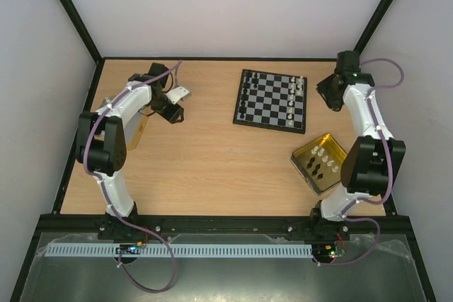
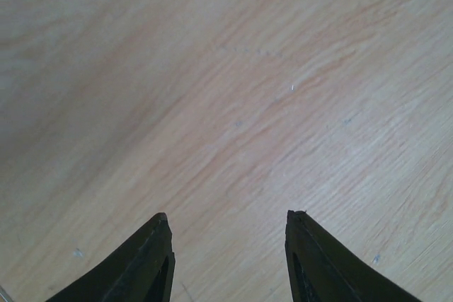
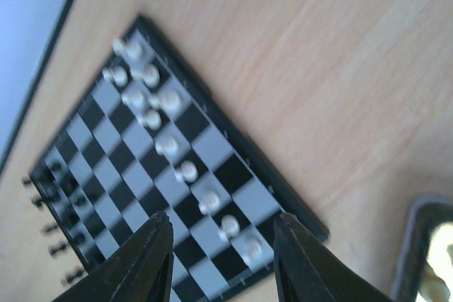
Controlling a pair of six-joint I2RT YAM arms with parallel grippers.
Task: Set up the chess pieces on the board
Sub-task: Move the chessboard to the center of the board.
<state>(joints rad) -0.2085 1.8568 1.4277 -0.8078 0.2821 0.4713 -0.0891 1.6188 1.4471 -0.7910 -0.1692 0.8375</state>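
Observation:
The board [image 1: 272, 100] lies at the back right of the table, with white chess pieces [image 1: 296, 93] along its right side and black ones [image 1: 244, 97] along its left. In the right wrist view the board [image 3: 120, 153] fills the left half, its white pieces [image 3: 170, 145] in rows and the black pieces [image 3: 53, 175] blurred at the far edge. My right gripper [image 3: 223, 217] hangs open, holding nothing, and shows beside the board's right edge [image 1: 327, 93]. My left gripper [image 1: 170, 107] is open over bare wood [image 2: 228, 216].
A gold tin [image 1: 308, 146] sits near the right arm, holding white pieces [image 1: 322, 153] and black pieces [image 1: 318, 169]; its corner [image 3: 432, 252] shows in the right wrist view. A thin gold object [image 1: 140, 132] lies under the left arm. Black frame rails border the table.

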